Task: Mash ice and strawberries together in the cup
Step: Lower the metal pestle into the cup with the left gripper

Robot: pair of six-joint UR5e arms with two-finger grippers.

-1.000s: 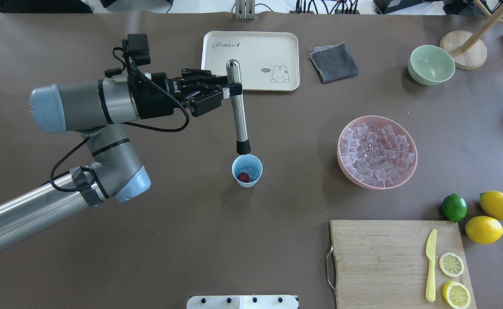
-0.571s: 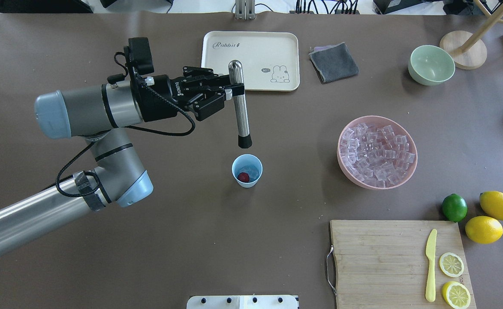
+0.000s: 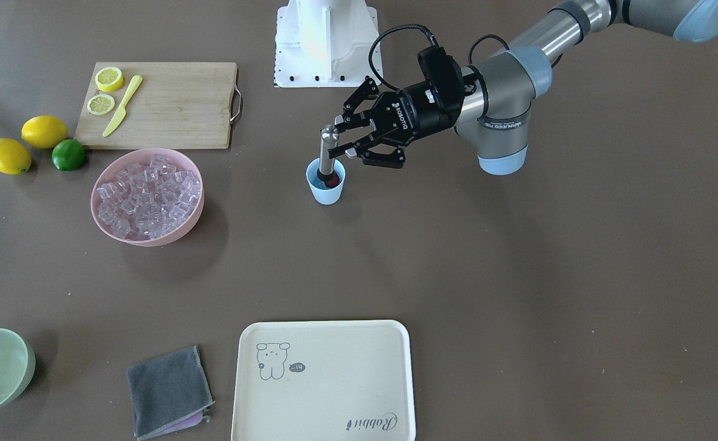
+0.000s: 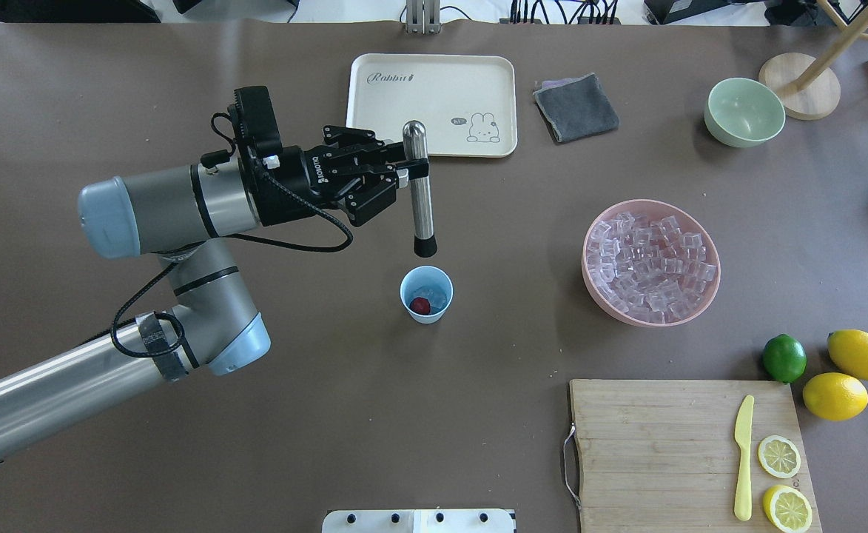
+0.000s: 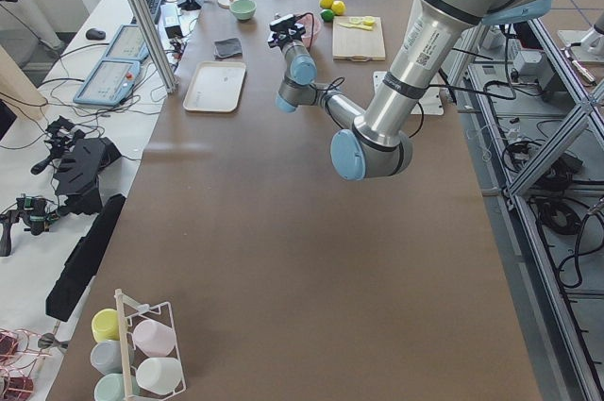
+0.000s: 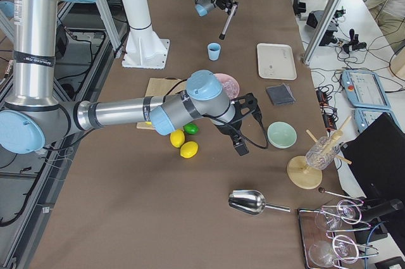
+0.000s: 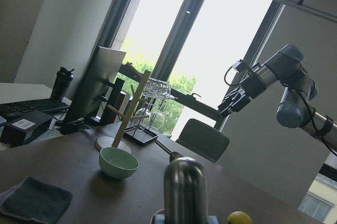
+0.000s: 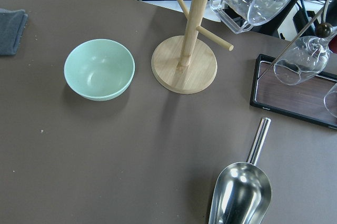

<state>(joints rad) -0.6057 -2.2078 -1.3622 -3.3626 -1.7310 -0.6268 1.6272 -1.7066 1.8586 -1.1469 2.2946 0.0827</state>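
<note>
Currently | I see left gripper clamped on muddler, upper shaft | tip clear above cup | strawberry, ice inside | right gripper: can't tell

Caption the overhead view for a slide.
Left gripper holds a muddler above the cup containing ice and a strawberry.

Cream tray, grey cloth just beside it; yellow knife, lemon slices on cutting board; lime near whole lemons.
</note>
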